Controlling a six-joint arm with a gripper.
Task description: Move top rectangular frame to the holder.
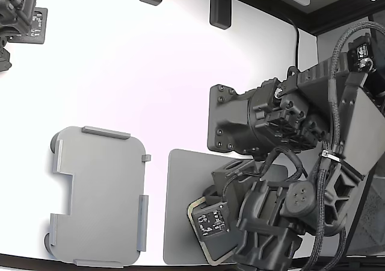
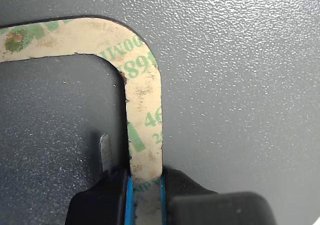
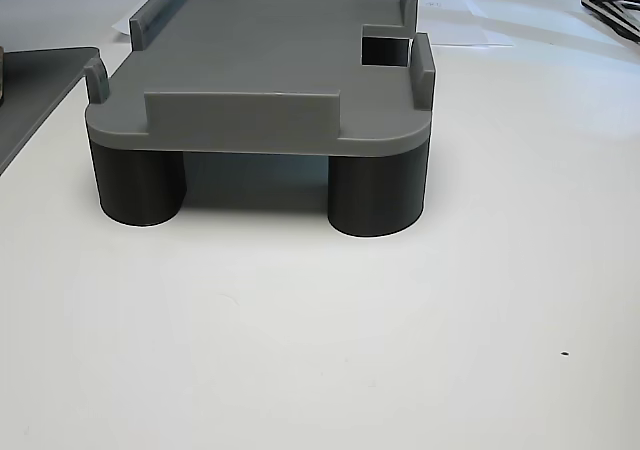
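Frame (image 2: 144, 110): tan strip with green print, lying flat on the dark grey mat (image 2: 240, 85). You only get one rounded corner and one side of it up close in the wrist view; in the exterior view the arm covers most of it.

Gripper (image 2: 145, 190): it's clamped on the frame's side strip, one finger on the inner edge and one on the outer, blue pads (image 2: 128, 195) hard against the tan. So you've got the grasp, as far as I can tell.

Where frame sits vs gripper: right between the fingertips, running away from them up to the corner.

Holder (image 1: 99, 196): light grey tray on stubby round legs, raised tabs round the edge, notch in one side. It's at the exterior view's left, just beside the mat, with a strip of white table (image 1: 150, 84) between them. Nothing on it yet.

Done so far: reach and pinch, looks like.

Left to do: pretty much everything else. You have to lift the frame off the mat, carry it across the gap, line it up inside the tabs, and let go.

Progress call: early, maybe a third in.
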